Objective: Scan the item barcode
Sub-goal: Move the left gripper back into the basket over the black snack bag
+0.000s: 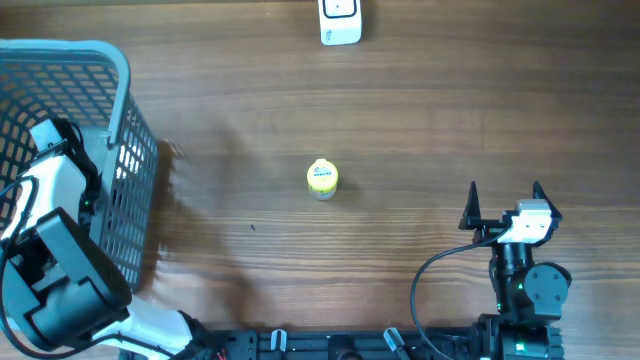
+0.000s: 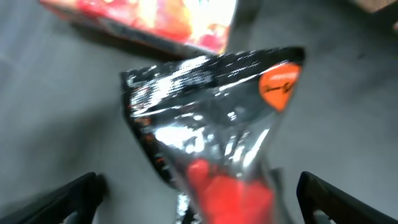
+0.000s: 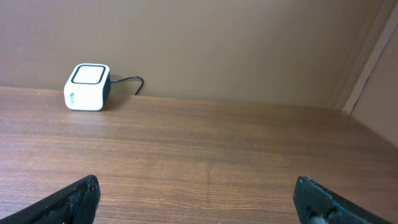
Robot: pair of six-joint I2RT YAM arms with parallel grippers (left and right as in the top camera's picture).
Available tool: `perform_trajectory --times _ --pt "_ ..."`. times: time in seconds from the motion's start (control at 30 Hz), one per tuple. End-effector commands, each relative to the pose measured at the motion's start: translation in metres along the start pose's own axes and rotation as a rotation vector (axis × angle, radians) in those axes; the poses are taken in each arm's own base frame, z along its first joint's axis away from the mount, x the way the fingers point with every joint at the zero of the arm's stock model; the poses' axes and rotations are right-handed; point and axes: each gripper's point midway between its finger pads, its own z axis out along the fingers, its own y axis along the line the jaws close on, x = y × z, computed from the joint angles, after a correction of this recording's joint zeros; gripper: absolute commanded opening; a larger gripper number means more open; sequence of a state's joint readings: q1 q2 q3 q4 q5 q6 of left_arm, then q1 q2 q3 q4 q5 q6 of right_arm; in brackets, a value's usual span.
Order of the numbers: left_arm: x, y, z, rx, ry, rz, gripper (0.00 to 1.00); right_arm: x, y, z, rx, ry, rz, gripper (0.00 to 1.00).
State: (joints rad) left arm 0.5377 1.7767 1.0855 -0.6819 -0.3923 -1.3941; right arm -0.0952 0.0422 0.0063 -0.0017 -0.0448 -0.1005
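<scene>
Inside basket [image 1: 122, 120], table's left edge | left fingers [image 2: 68, 199] wide apart, empty, straddling foil pouch [image 2: 211, 124] | best: center, close across pouch body, barcode unobstructed | right fingers [image 3: 68, 202] wide, empty | scanner [image 1: 340, 20] at far edge

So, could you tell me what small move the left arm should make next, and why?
Probably close the left gripper on the shiny black pouch: its fingers stand open either side of the pouch inside the basket, and nothing is held yet for the scanner.
</scene>
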Motion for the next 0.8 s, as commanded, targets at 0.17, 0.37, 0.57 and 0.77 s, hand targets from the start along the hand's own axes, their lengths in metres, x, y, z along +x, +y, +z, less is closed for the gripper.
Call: perform_trajectory --times 0.17,0.37,0.57,0.77 --pt "-0.0003 0.0029 0.0045 -0.004 -0.02 -0.024 0.66 0.0003 0.0016 0.0002 -0.01 0.0 0.015 1.0" --pt "-0.0001 0.0046 0.0045 -0.011 -0.019 -0.021 0.47 0.0003 0.0016 0.0002 -0.01 0.0 0.015 1.0" --pt "0.0008 0.0058 0.0045 -0.015 -0.014 -0.018 0.37 0.0003 0.0016 0.0002 -0.01 0.0 0.015 1.0" --pt "0.0028 0.007 0.0045 -0.02 -0.002 -0.016 0.29 0.0003 0.0016 0.0002 -0.01 0.0 0.015 1.0"
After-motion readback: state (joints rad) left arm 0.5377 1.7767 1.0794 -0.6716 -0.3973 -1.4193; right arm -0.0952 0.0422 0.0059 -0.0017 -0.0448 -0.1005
